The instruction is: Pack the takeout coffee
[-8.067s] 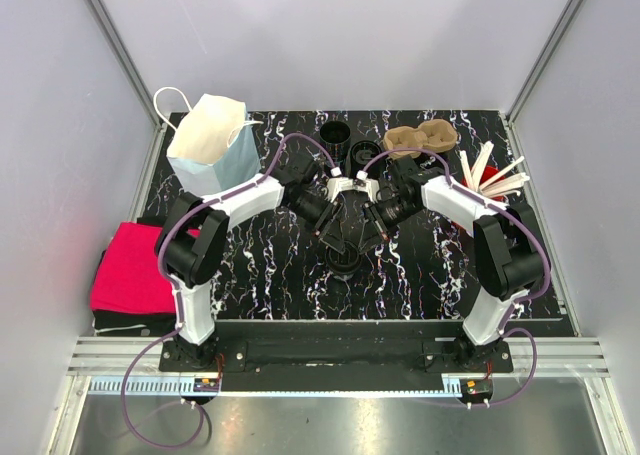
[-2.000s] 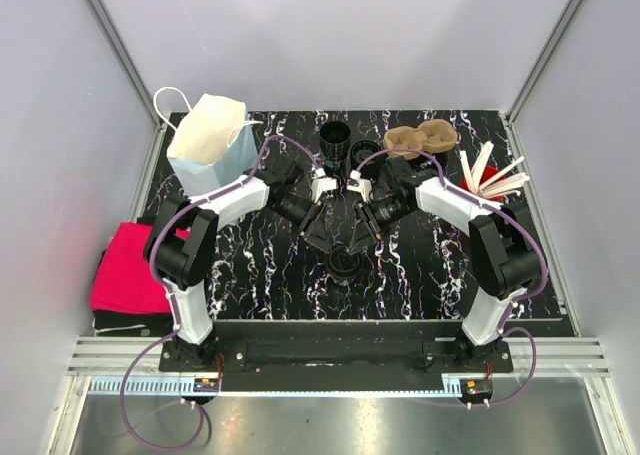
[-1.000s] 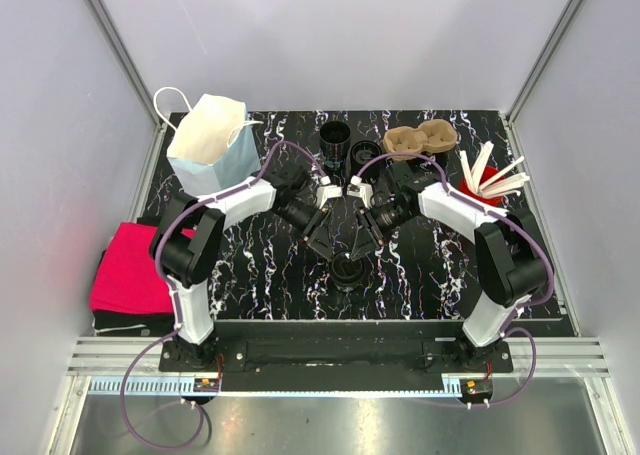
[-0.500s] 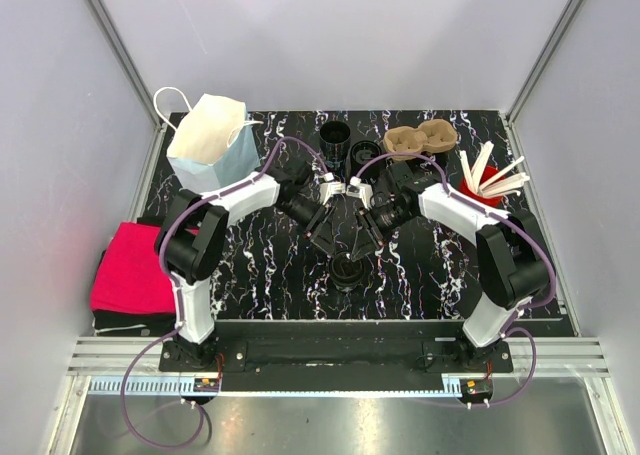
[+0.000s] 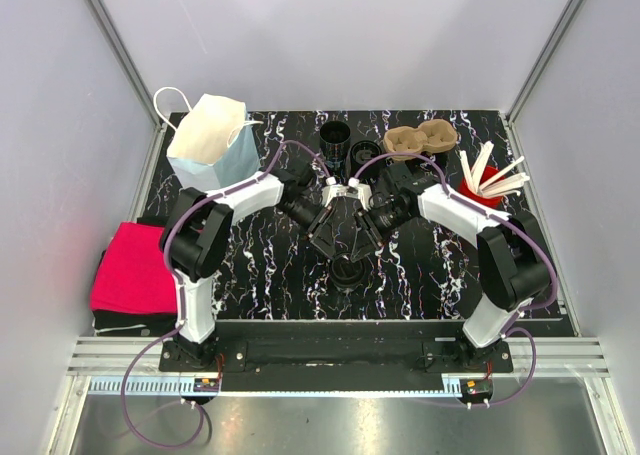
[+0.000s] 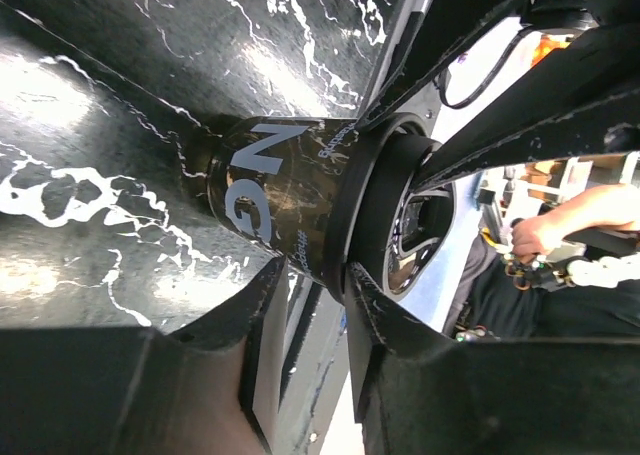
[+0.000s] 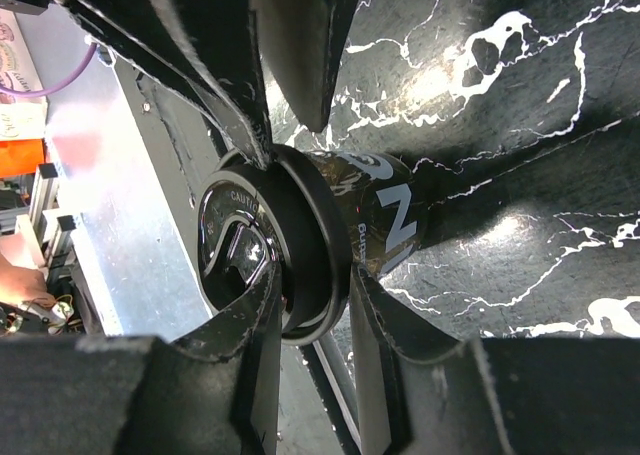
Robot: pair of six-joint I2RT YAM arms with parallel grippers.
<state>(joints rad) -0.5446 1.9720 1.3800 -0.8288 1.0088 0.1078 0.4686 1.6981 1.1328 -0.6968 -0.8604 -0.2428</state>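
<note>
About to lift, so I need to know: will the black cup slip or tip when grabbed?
The cup looks glossy and tapered, so it may slip when gripped. Standing on its narrower base, it could tip under a side push. A hard squeeze might pop the lid.

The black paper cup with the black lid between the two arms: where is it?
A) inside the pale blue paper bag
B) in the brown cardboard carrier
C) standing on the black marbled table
C: the black lidded paper cup stands on the black marbled table.
</note>
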